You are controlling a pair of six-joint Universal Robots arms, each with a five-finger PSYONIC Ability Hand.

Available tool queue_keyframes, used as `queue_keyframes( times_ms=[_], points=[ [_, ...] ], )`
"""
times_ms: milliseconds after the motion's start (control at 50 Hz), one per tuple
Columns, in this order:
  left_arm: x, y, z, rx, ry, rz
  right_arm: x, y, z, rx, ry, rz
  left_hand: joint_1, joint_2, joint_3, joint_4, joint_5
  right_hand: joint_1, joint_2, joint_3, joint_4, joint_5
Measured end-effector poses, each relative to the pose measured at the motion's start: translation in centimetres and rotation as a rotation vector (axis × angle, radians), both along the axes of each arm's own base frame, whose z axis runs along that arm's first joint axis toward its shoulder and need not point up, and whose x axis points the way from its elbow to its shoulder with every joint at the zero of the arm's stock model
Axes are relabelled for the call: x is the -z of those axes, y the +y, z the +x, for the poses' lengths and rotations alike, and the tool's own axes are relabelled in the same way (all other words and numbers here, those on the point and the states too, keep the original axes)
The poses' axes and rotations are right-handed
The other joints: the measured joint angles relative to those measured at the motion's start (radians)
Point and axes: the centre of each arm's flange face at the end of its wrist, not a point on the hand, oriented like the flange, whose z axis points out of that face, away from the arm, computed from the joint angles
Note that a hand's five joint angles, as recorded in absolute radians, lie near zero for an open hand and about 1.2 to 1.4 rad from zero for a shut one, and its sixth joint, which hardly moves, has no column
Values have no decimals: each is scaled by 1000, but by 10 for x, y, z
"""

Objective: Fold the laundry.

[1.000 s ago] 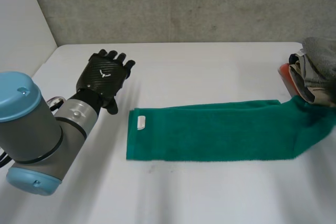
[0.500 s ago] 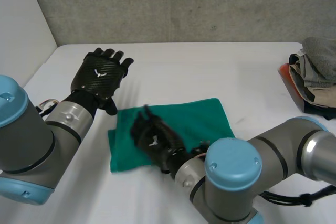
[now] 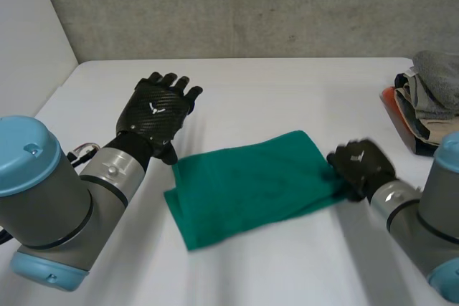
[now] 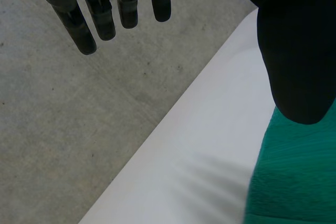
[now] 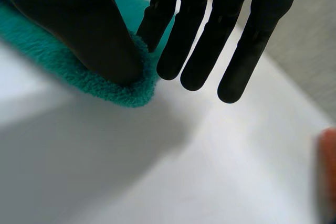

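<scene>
Green towel [image 3: 244, 188] corner between right hand [image 3: 362, 166] fingers [image 5: 157, 19]

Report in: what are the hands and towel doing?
Left hand open, beside green towel. Right hand pinching towel edge. Clothes pile apart, not in the way.

One green towel [image 3: 247, 184] on one white surface [image 3: 287, 84]. One pile of clothes [image 3: 434, 91] at the far right, with one orange thing [image 3: 389, 105] under it, too hidden to name. Two black hands, the left hand [image 3: 159, 109] and the right hand [image 3: 362, 166], on two grey arms, the left arm [image 3: 43, 198] and the right arm [image 3: 437, 234]
</scene>
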Motion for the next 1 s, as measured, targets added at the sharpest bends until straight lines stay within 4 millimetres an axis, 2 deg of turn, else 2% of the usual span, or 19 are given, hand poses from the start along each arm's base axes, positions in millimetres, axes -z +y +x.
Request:
queue_keyframes(
  times_ms=[80,120,180,220,260,280,360,400,420,440,460,480,520,540,580,640,780,920,1000],
  points=[
    [-1,1,-1,2,1,-3,-26,-6,5,-7,-16,-139,0,0,0,0,0,0,0,0,1,1],
    [-3,2,0,0,4,-7,-50,0,21,-56,-48,-246,0,0,0,0,0,0,0,0,2,7],
    [-6,2,1,-4,8,-14,-67,21,52,-174,-88,-324,0,0,0,0,0,0,0,2,3,12],
    [-10,3,2,-8,14,-19,-71,47,82,-308,-115,-356,0,0,0,0,0,0,0,3,3,14],
    [-12,3,2,-11,21,-20,-68,70,102,-415,-126,-363,0,0,0,0,0,0,0,3,3,15],
    [-14,4,4,-15,31,-19,-61,92,119,-518,-129,-358,0,0,0,0,0,0,0,3,3,16],
    [-19,6,8,-39,72,-3,-34,138,141,-719,-103,-309,0,0,0,0,0,0,-3,-1,-3,14],
    [-21,6,11,-64,99,14,-16,155,145,-795,-71,-260,0,0,0,0,0,-133,-158,-161,-169,-138],
    [-21,6,13,-79,114,26,-7,160,145,-816,-54,-233,0,0,0,0,0,-306,-357,-332,-340,-311],
    [-21,6,13,-79,114,26,-7,160,145,-816,-54,-233,0,0,0,0,0,-306,-357,-332,-340,-311],
    [-22,7,16,-107,135,46,1,160,144,-816,-33,-202,0,0,0,0,0,-606,-657,-642,-652,-637],
    [-22,8,17,-123,146,59,3,156,142,-800,-22,-187,0,0,0,0,0,-791,-844,-831,-828,-811],
    [-22,8,19,-142,156,76,3,148,140,-762,-17,-173,0,0,0,0,0,-884,-944,-943,-952,-921],
    [-22,10,21,-155,161,90,-2,136,137,-710,-26,-170,0,0,0,0,0,-892,-964,-973,-979,-940],
    [-21,11,21,-162,163,105,-8,124,134,-659,-44,-165,0,0,0,0,0,-892,-964,-976,-985,-940],
    [-18,19,18,-156,159,141,-33,91,123,-501,-160,-130,0,0,0,0,0,-892,-964,-976,-984,-940],
    [-5,40,4,-107,167,240,-63,54,111,-337,-370,47,0,0,0,0,0,-892,-964,-976,-984,-940],
    [16,52,-4,-109,181,341,-55,37,116,-301,-372,230,0,0,0,0,0,-892,-964,-976,-985,-940],
    [35,55,-6,-135,159,394,-40,29,123,-291,-326,333,0,0,0,0,0,-892,-964,-976,-984,-940]
  ],
)
